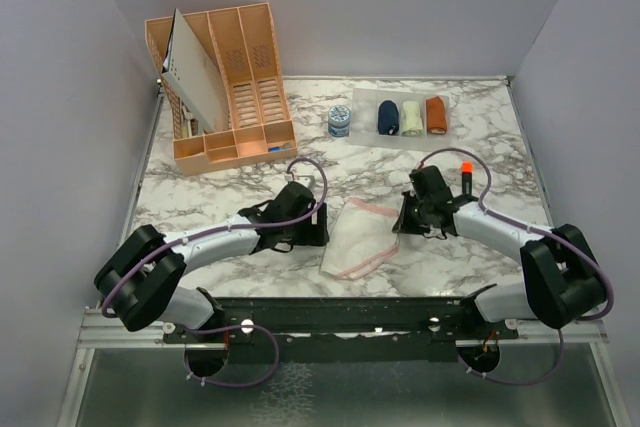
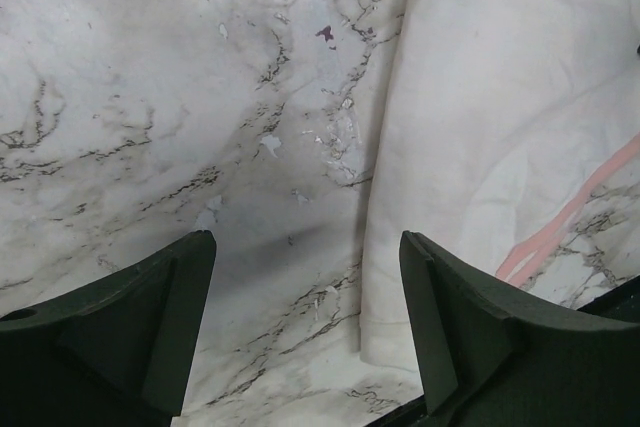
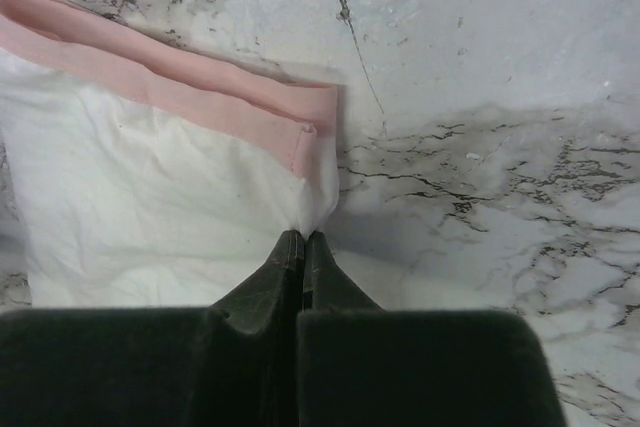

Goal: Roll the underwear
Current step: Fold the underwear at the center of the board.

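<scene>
The whitish-pink underwear (image 1: 358,237) lies flat on the marble table between my two arms, its pink edging at the top. My right gripper (image 1: 402,219) is shut on its right corner, where white cloth (image 3: 150,197) bunches into the closed fingertips (image 3: 302,237). My left gripper (image 1: 318,227) stands open at the cloth's left edge. In the left wrist view one finger (image 2: 440,297) sits over the underwear (image 2: 500,127) and the other over bare marble. A navy blue underwear (image 1: 388,117) lies rolled at the back.
A cream bundle (image 1: 411,118) and a rust-orange bundle (image 1: 437,114) lie beside the navy roll on a clear sheet. A small blue-and-white jar (image 1: 339,122) stands to their left. An orange plastic organizer (image 1: 225,87) fills the back left corner.
</scene>
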`<control>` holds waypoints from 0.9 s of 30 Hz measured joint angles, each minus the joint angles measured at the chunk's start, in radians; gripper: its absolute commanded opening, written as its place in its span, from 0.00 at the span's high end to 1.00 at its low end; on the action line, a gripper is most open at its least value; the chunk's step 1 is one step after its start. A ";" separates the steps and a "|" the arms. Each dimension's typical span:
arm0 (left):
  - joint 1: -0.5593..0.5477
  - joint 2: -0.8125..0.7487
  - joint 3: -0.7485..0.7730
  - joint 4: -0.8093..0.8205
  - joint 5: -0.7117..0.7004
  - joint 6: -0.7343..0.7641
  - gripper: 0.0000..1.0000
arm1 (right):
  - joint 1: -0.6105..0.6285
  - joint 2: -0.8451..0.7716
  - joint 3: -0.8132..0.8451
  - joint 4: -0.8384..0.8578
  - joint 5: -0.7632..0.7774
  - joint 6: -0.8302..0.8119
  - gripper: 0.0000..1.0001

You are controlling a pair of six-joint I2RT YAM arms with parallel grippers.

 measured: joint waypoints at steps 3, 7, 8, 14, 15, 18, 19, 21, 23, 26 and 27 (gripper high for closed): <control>0.000 0.000 -0.010 0.012 0.019 -0.003 0.19 | 0.000 0.000 0.037 -0.037 0.021 -0.033 1.00; 0.005 0.000 -0.011 0.032 0.031 -0.011 0.19 | 0.003 0.037 0.139 -0.111 0.087 -0.076 1.00; 0.007 0.000 -0.011 0.039 0.031 -0.015 0.19 | 0.008 0.052 0.167 -0.129 0.105 -0.085 1.00; 0.027 0.000 -0.023 0.084 0.032 -0.055 0.19 | 0.067 0.169 0.322 -0.243 0.228 -0.124 1.00; 0.031 0.000 -0.023 0.089 0.032 -0.060 0.19 | 0.080 0.191 0.349 -0.264 0.250 -0.128 1.00; 0.034 0.000 -0.023 0.117 0.034 -0.074 0.22 | 0.118 0.249 0.434 -0.323 0.311 -0.134 1.00; 0.036 0.000 -0.023 0.127 0.038 -0.075 0.24 | 0.128 0.262 0.454 -0.334 0.324 -0.135 1.00; 0.038 0.000 -0.022 0.163 0.066 -0.074 0.27 | 0.151 0.287 0.496 -0.357 0.354 -0.135 1.00; 0.041 0.003 -0.018 0.215 0.113 -0.069 0.31 | 0.164 0.300 0.515 -0.367 0.374 -0.134 1.00; 0.045 0.033 0.009 0.305 0.203 -0.068 0.38 | 0.172 0.307 0.517 -0.376 0.394 -0.128 1.00; 0.044 0.056 0.030 0.349 0.242 -0.072 0.41 | 0.171 0.308 0.517 -0.379 0.399 -0.126 1.00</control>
